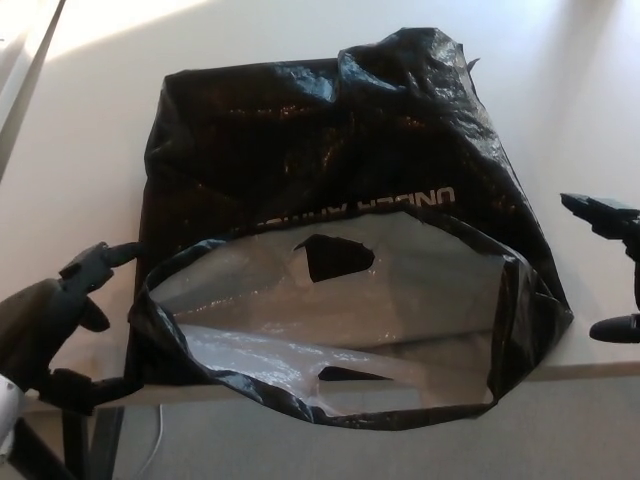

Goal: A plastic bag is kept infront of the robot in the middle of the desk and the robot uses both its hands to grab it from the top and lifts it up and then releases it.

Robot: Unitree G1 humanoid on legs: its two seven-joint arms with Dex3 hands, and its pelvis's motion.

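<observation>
A black glossy plastic bag (330, 140) with white lettering lies flat on the pale desk (80, 180), its mouth toward me and gaping open over the desk's front edge, showing a silvery lining and cut-out handles. My left hand (60, 330) is at the bag's left rim, fingers apart, thumb low near the desk edge and fingertips close to the rim; contact is unclear. My right hand (612, 270) enters at the right edge, open, a short way from the bag's right side. Neither hand holds anything.
The desk's front edge (590, 370) runs just under the bag's mouth, with grey floor (560, 430) below. A table leg (85, 440) and a white cable (155, 440) show under the desk at the lower left.
</observation>
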